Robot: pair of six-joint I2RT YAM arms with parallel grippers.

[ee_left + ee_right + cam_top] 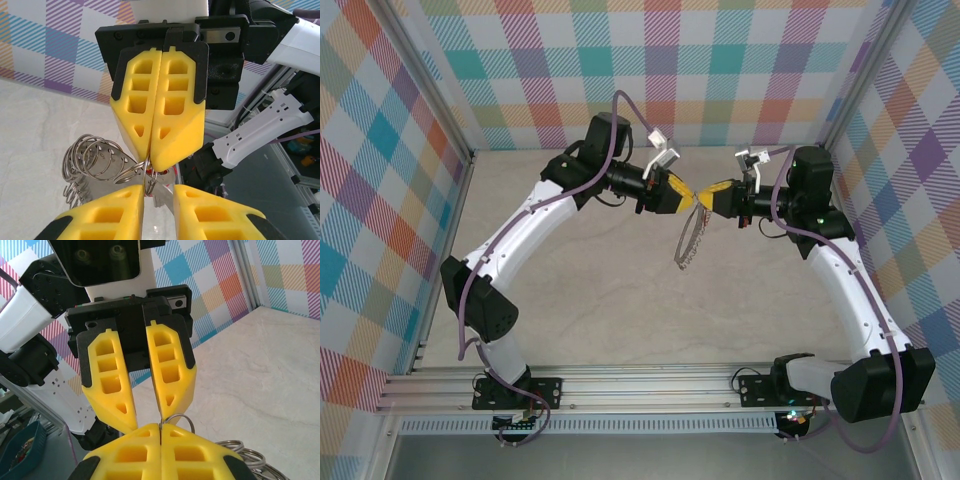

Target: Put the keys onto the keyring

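The large thin grey metal keyring (pixel 690 245), its rim fringed with many small wire loops, hangs in the air above the middle of the worktop, tilted, with its lower end well clear of the surface. Its top sits at the spot where the two arms meet nose to nose. In the left wrist view the fringe of loops (pixel 95 160) fans out to the left, and one strand of the ring runs up into the tips of the right end effector (pixel 150 162). The yellow fingers of the right end effector (pixel 160 426) are pressed together and clamped on that strand; one loop (pixel 175 420) stands up just past the tips.

The tiny key with a red plastic head (pixel 159 173) shows as a red speck just under those tips. A silvery flat piece reaches down into the gap of the left end effector (pixel 158 192). It is too small to make out more.

The left end effector (pixel 148 420) has its yellow fingers a narrow gap apart. Whether they press on the key cannot be told.

From above, the left end effector (pixel 690 199) and right end effector (pixel 703 197) almost touch over the pale marbled worktop (pixel 620 310). Pastel plaid walls (pixel 620 60) enclose the worktop on three sides.
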